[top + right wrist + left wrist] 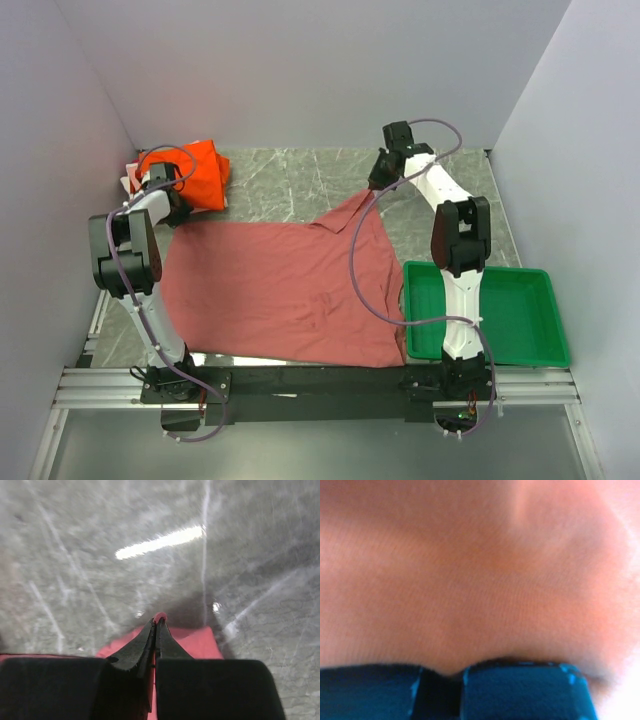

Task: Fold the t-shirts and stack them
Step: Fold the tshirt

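**Both tools are pinching the far corners of the brick-red t-shirt (285, 290), setting it up for a fold.**
The shirt is lying spread across the middle of the desk (290, 180), one side running along the near edge by the arm bases. The right tool (384, 182) is clamping the far-right sleeve tip, red cloth peeking out between its tight-closed fingers (132, 652). The left tool (178, 210) is squeezing fully closed at the far-left corner. Salmon fabric is filling its camera, so I'm reading that as a grip on the same shirt. Holding both far corners is probably for tensioning the cloth flat before folding. The orange t-shirt (200, 170) is sitting folded on a stack just beside the left tool. The green tray (500, 310) is sitting against the shirt's right edge.
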You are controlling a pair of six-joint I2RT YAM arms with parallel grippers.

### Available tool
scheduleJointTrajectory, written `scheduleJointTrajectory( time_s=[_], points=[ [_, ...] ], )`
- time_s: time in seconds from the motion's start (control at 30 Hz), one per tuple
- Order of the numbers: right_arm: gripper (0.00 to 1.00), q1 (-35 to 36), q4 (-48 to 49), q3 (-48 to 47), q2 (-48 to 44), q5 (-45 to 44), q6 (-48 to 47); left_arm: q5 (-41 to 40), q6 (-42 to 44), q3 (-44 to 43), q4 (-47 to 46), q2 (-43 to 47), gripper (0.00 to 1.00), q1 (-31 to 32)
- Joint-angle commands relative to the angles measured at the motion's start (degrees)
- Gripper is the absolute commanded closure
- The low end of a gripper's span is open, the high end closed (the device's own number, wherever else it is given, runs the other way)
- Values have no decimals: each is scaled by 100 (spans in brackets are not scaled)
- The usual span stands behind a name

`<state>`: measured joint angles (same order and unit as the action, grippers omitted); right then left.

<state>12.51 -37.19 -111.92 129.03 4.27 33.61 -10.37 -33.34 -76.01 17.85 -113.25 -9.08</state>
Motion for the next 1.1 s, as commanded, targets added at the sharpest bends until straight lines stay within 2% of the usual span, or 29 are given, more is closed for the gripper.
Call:
scheduleJointTrajectory(
  time_s=[0.0, 0.53, 0.63, 0.93, 1.07],
  points=[
    [100, -65, -157, -637, -291, 91, -3, 298, 135, -397, 52, 31, 99, 12],
    [100, -311, -544, -2062, 254, 372, -38, 747, 170, -960, 158, 304, 99, 3],
    [100, -311, -483, -1843, 36, 425, -3, 843, 205, -802, 88, 426, 99, 12],
    [100, -214, -640, 290, -1352, 574, -21, 624, 381, -187, 158, 936, 99, 47],
    [100, -83, -903, 908, -1863, 645, -47, 457, 451, -46, 342, 1182, 99, 64]
  ],
)
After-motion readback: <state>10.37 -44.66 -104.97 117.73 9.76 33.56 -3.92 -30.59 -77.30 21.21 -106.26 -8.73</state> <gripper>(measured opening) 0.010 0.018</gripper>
